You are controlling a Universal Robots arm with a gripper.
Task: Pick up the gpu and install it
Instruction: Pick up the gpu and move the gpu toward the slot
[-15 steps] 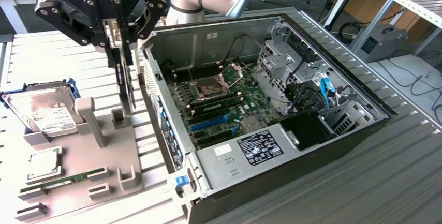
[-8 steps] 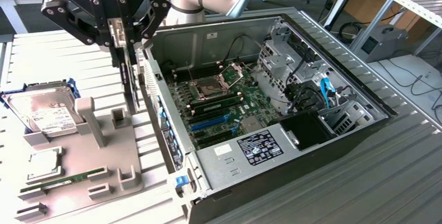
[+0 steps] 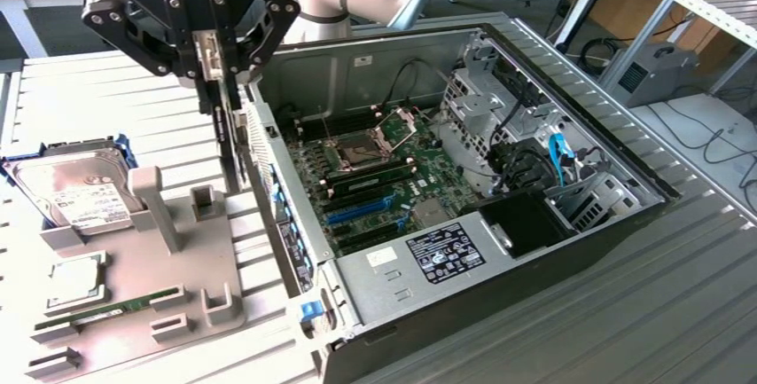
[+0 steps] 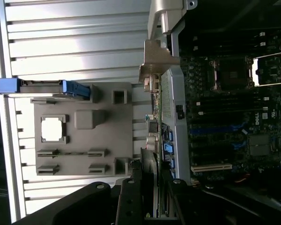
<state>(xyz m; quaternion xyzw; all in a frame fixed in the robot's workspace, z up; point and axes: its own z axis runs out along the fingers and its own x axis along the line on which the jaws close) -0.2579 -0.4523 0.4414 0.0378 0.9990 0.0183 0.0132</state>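
At the exterior view's left, a grey holder plate (image 3: 154,269) lies on the ribbed metal table (image 3: 83,100). A silver hard drive (image 3: 74,196) with a white label sits at the plate's far end in a blue-edged cradle. A square processor chip (image 3: 76,283) and a narrow green RAM stick (image 3: 109,308) lie in slots nearer the camera. In the wrist view the same plate (image 4: 84,154) appears, with the drive (image 4: 47,87) seen edge-on.

Just to the right of the plate, the black gripper (image 3: 218,78) hangs above the gap between the plate and the computer case. Its fingers (image 3: 208,58) are drawn close together, with only a thin slit between them, and they clamp the upper edge of the gpu (image 3: 240,149). The card hangs upright and edge-on, clear of the table, with its silver end bracket towards the case. Its lower end is level with the case's open rim and just outside it. In the wrist view the two dark fingers (image 4: 131,201) of the gripper (image 4: 152,206) pinch the thin card (image 4: 151,164) from both sides.

Further right, the open computer case (image 3: 615,215) lies on its side. Inside it are the green motherboard (image 3: 396,176), an uncovered processor socket (image 3: 355,152) and blue expansion slots (image 3: 361,211). A labelled power supply (image 3: 444,251) sits at the near end.
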